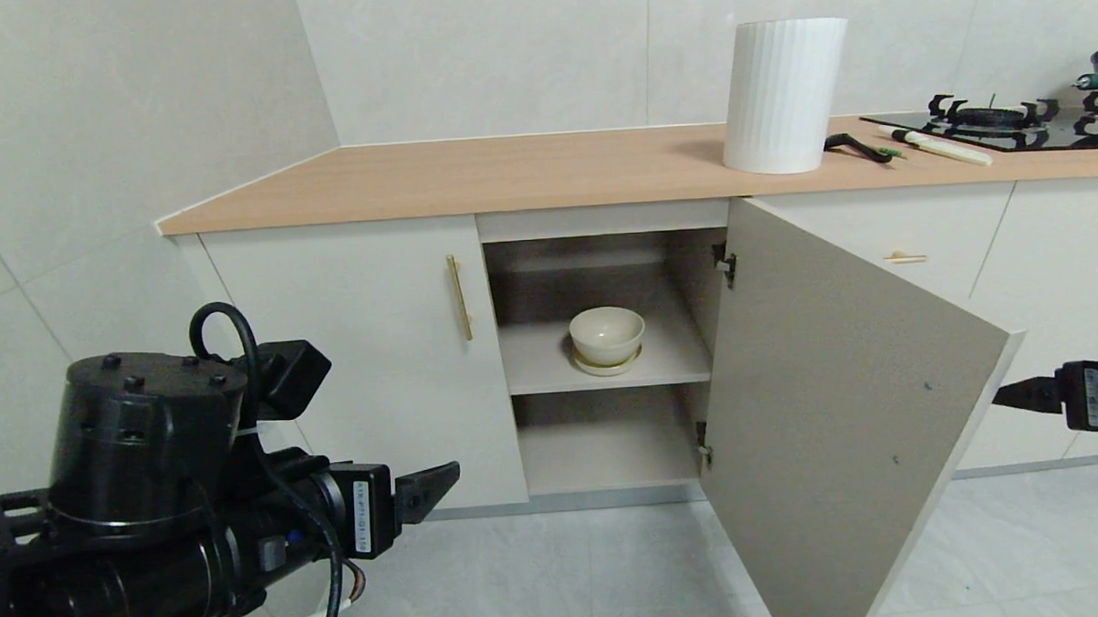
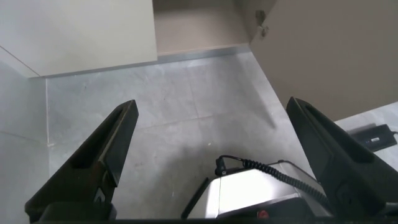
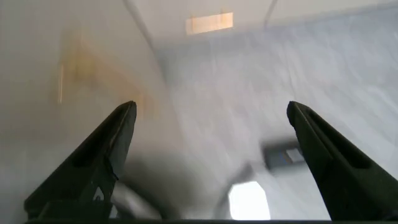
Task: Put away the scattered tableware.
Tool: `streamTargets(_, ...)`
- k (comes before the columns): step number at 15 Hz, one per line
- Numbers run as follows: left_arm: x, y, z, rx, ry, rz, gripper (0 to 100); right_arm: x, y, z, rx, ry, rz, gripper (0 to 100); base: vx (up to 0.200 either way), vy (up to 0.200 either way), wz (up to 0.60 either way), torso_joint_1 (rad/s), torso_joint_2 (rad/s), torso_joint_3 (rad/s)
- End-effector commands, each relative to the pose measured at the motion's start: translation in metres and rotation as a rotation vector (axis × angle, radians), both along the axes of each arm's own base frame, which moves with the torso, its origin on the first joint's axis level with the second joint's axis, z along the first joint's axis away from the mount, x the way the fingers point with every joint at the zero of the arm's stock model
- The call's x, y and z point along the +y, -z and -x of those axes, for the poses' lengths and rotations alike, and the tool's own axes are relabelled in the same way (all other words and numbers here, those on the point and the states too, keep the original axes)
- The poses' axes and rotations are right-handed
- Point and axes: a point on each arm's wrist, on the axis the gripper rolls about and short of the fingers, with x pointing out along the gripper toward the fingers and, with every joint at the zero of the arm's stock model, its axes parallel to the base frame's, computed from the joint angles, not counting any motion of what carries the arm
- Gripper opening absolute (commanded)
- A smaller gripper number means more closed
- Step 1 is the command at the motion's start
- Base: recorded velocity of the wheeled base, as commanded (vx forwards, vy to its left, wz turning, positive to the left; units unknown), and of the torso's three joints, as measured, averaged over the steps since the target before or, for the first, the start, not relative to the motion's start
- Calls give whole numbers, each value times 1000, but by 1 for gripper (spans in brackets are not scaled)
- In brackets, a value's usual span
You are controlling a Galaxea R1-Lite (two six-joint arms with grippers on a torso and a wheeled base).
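A cream bowl (image 1: 606, 334) sits on a small plate (image 1: 608, 365) on the middle shelf of the open cabinet (image 1: 605, 357). The cabinet door (image 1: 836, 408) is swung wide open toward me. My left gripper (image 1: 437, 488) hangs low at the left, in front of the closed left door, open with nothing between its fingers (image 2: 102, 155). My right gripper (image 1: 1018, 394) is at the right edge, just beyond the free edge of the open door, its fingers (image 3: 99, 158) spread and empty.
A tall white ribbed cylinder (image 1: 784, 95) stands on the wooden countertop (image 1: 471, 174). To its right lie a knife (image 1: 936, 145) and a gas hob (image 1: 999, 119). The lower shelf (image 1: 604, 453) is bare. Grey tiled floor (image 1: 595, 572) lies below.
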Motion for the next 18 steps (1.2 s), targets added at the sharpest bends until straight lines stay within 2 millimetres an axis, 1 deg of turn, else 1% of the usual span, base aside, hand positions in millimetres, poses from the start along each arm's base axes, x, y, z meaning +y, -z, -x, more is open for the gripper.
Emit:
streamTargets(1, 0, -1, 0, -3, 0, 2, 100, -2, 34, -24, 63, 24, -37, 100, 0, 0, 0, 0, 0, 0)
streamTargets(3, 0, -1, 0, -5, -3, 5, 100, 1, 41, -33, 42, 28, -65, 100, 0, 0, 0, 0, 0, 0)
streamTargets(6, 3, -3, -3, -20, -20, 16, 100, 27, 44, -37, 43, -38, -114, 100, 0, 0, 0, 0, 0, 0)
streamTargets(8, 3, -4, -5, -34, -27, 25, 100, 53, 44, -36, 46, -121, -135, 100, 0, 0, 0, 0, 0, 0)
streamTargets(9, 4, -5, -3, -37, -24, 26, 100, 73, 46, -36, 54, -180, -154, 100, 0, 0, 0, 0, 0, 0)
streamTargets(13, 6, -9, 0, -54, -26, 36, 100, 137, 64, -49, 51, -351, -131, 100, 0, 0, 0, 0, 0, 0)
streamTargets(14, 6, -10, 1, -59, -24, 40, 100, 150, 68, -54, 51, -363, -120, 100, 0, 0, 0, 0, 0, 0)
streamTargets(15, 6, -10, 1, -59, -24, 40, 100, 155, 71, -56, 54, -368, -116, 100, 0, 0, 0, 0, 0, 0)
streamTargets(16, 7, -11, 1, -62, -26, 41, 100, 171, 76, -67, 39, -376, -127, 100, 0, 0, 0, 0, 0, 0)
streamTargets(18, 7, -11, 1, -64, -27, 41, 100, 184, 76, -84, 8, -371, -162, 100, 0, 0, 0, 0, 0, 0)
